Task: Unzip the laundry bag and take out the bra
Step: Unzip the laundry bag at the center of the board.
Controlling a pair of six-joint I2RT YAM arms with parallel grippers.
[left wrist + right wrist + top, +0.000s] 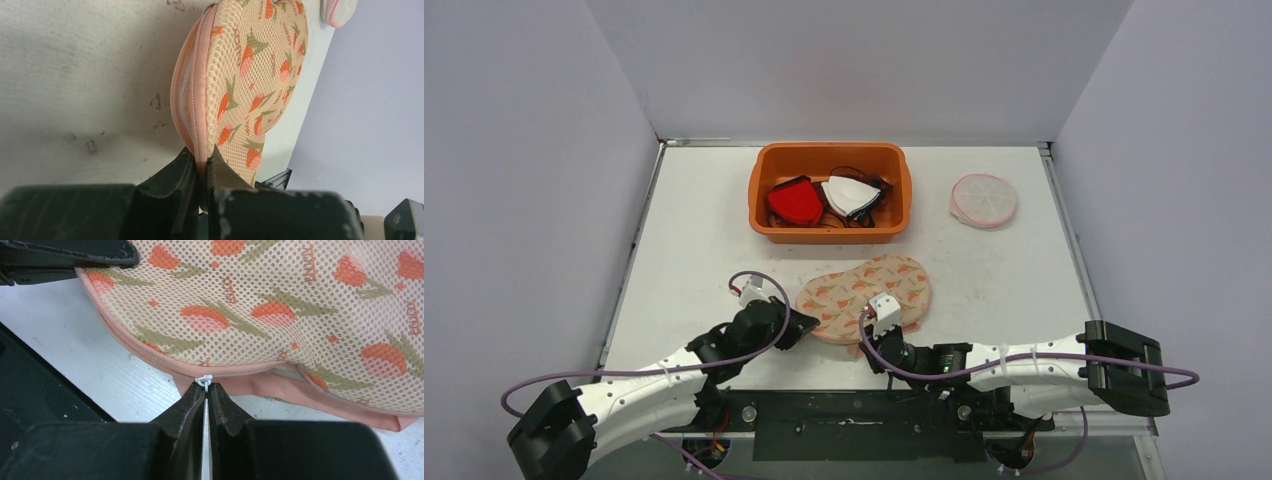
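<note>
Both grippers clamped on the bag, which lies flat at the near middle of the table.
The left gripper pinches the bag's left edge right on the zip seam; the right gripper, fingers pressed together, holds the white zip pull on the near edge. The bag's near rim lies close to the table's near edge. Bare table lies left and right of it, with a narrower strip up to the orange bin. A round pouch sits far right, well apart.
</note>
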